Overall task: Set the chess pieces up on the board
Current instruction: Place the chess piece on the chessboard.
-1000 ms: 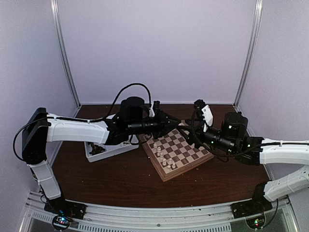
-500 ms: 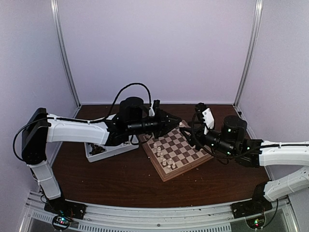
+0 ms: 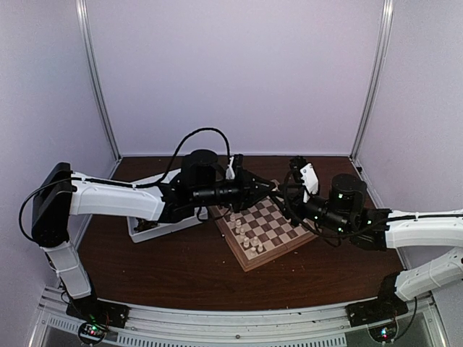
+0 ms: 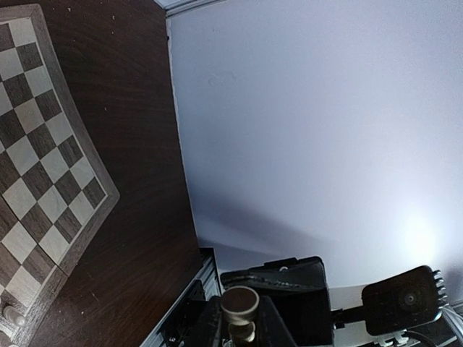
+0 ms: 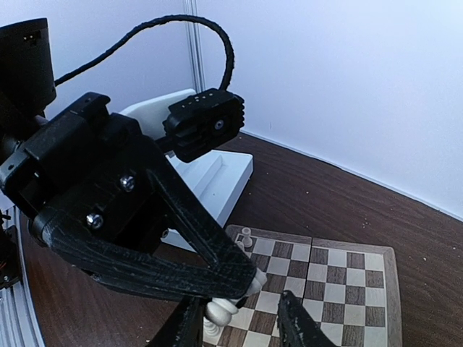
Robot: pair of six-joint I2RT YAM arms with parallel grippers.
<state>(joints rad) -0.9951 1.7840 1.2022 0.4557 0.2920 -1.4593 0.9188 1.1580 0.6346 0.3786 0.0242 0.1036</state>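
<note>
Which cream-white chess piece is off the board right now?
The cream-white chess piece pinched in the left gripper, raised over the checkered wooden board; the other cream-white pieces stand on its squares.

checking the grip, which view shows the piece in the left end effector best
Right wrist: the cream piece sits side-on at the left end effector tips, with the board behind it. Left wrist shows only its round end. Top external: too small to make out.

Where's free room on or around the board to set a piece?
Free: the board's right-hand squares, between the white pieces and the right arm; bare table in front of the board. Crowded: the far corner, where left claw and right claw meet; tray flanks the left.
</note>
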